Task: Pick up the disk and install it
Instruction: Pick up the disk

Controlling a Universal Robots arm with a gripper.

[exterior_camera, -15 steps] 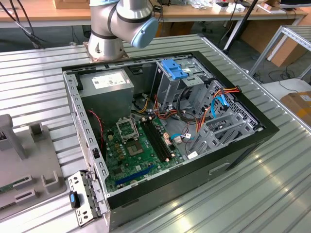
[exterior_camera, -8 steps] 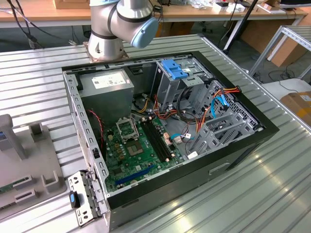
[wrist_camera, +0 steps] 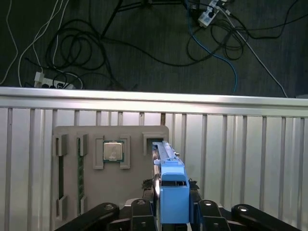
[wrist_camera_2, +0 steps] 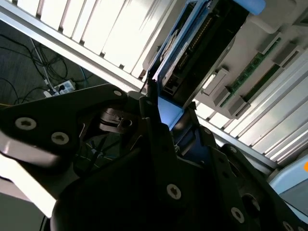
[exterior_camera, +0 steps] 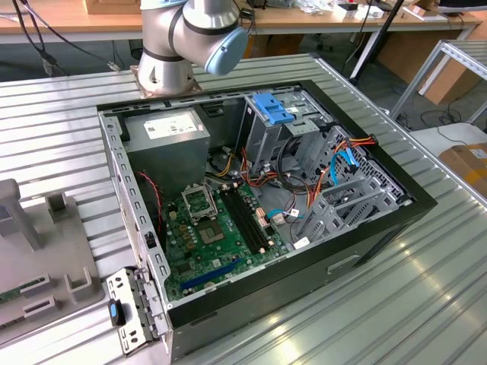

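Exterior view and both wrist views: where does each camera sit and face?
Exterior view: off the arm, looking down into the open computer case; arm's base shows.
First wrist view: looks down past the gripper at the disk held above the grey tray.
Second wrist view: behind the gripper, looking along the disk.
Both wrist views share gripper and disk.

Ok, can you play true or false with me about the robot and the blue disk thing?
1. The disk is held above the grey tray. True.
2. The disk is inside the computer case. False: it is in the gripper.
3. A square chip sits in the tray near the disk. True.
4. The computer case has its lid on. False: it is open, and the green board shows.
5. The gripper is right at the disk. True.
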